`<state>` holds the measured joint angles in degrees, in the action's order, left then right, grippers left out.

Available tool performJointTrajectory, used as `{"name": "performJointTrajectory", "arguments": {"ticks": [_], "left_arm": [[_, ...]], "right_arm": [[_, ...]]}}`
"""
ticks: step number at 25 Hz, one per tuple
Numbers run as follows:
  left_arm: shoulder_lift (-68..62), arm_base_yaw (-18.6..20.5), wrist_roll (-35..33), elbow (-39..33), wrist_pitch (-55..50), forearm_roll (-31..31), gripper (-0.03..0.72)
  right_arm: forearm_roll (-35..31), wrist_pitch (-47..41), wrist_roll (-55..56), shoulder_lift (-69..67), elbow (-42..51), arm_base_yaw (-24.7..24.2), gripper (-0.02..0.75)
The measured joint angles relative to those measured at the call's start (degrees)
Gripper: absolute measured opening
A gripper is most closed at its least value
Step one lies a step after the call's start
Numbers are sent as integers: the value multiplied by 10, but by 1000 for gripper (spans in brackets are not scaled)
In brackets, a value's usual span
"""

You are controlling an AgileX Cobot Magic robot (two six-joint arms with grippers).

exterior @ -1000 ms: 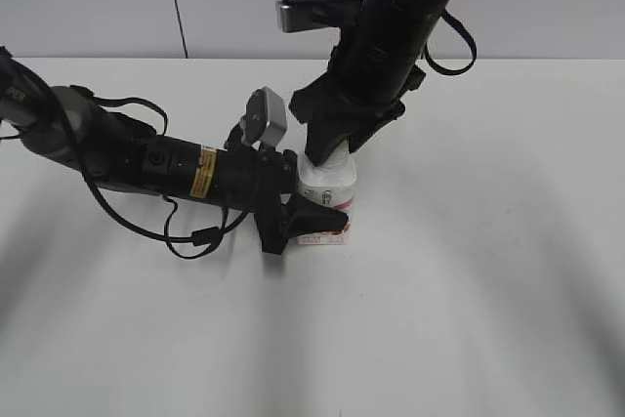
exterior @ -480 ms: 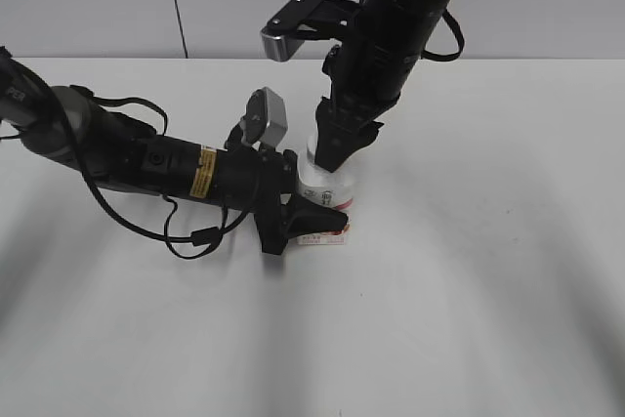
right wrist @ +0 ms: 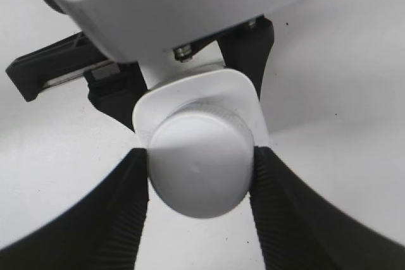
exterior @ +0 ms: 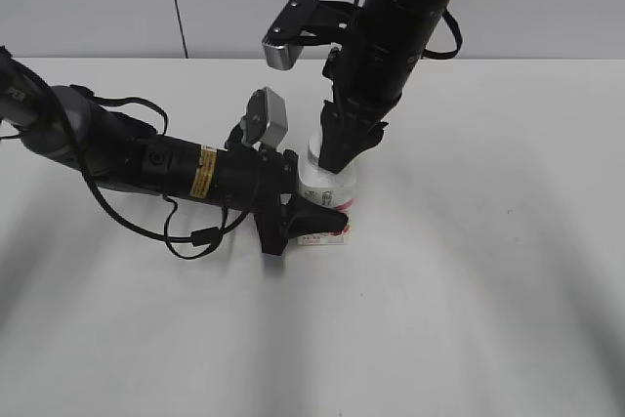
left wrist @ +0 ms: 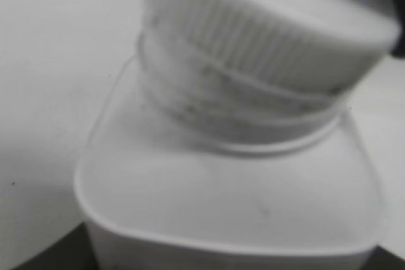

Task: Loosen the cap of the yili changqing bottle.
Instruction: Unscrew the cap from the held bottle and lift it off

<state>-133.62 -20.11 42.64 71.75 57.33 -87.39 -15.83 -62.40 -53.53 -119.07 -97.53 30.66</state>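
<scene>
Standing upright near the middle of the white table, the yili changqing bottle is pinned between two black arms. The left arm lies low along the table from the left, and its left gripper has its jaws clamped around the bottle's lower body, where the pink-red label shows. The right arm comes down steeply from above, and the right gripper has its ribbed fingers closed against opposite sides of the cap. The cap sits on the bottle's neck; in the left wrist view its ribbed rim looks tilted, though that may only be the blurred, close camera angle. The bottle's white squarish shoulders fill that view beneath the neck.
</scene>
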Motion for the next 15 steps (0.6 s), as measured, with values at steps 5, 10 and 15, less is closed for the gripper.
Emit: {"name": "performJointTrajectory", "arguments": {"ticks": [5,10,15], "left_arm": [[0,0,0,0,1,-2,389],[0,0,0,0,2,-3,389],[0,-1,0,0,3,-6,389]], "right_arm": [[1,-6,0,0,-1,0,396],[8,-26,-2,-1,-14,1,396],[22,-58,-3,-1,-39,1,389]]}}
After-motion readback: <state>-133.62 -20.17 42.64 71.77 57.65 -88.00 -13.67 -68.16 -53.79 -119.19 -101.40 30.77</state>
